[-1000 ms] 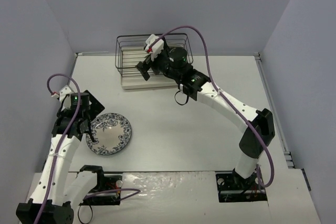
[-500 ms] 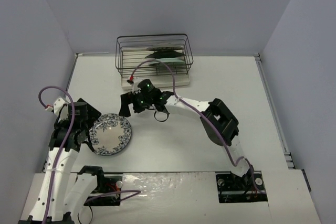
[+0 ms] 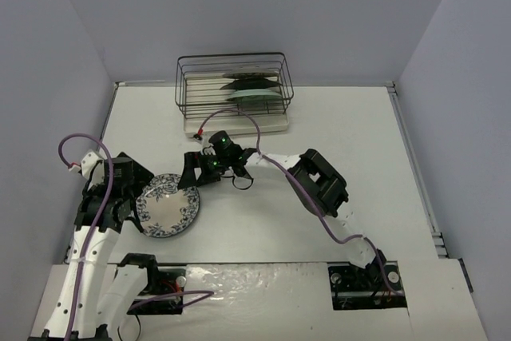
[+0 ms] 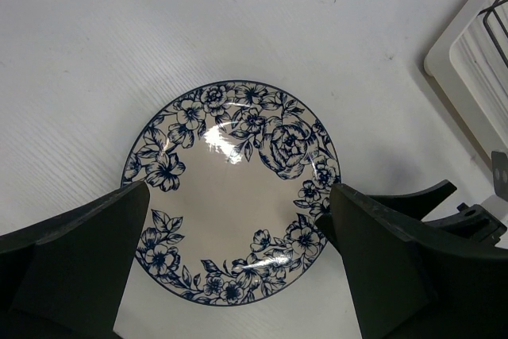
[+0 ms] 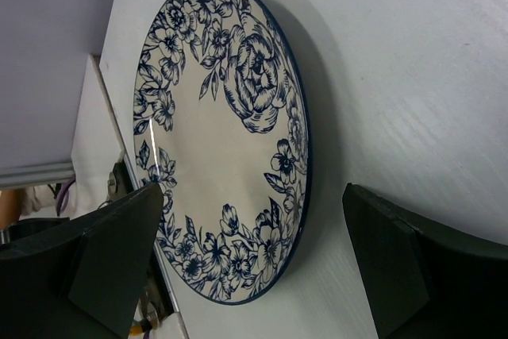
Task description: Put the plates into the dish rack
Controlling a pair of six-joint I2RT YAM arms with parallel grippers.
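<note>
The white plate with a blue floral rim (image 3: 168, 207) lies flat on the table at the front left. My left gripper (image 3: 137, 207) is open at its left edge; in the left wrist view the plate (image 4: 230, 196) lies between the spread fingers of the gripper (image 4: 238, 212). My right gripper (image 3: 192, 172) is open just beyond the plate's far right edge; in the right wrist view the plate (image 5: 214, 132) fills the space ahead of the gripper (image 5: 254, 204). The black wire dish rack (image 3: 192, 85) stands at the back and holds plates on edge, a dark one (image 3: 249, 77) and a mint-green one (image 3: 257, 96).
The rack's cream tray corner (image 4: 464, 49) shows at the right of the left wrist view. Pale grey walls close the table at left, back and right. The right arm (image 3: 319, 185) stretches across the table's middle.
My right arm has swung from the dish rack down and left to the floral plate, leaving the plates in the rack in view. My left gripper has shifted slightly at the plate's left edge.
</note>
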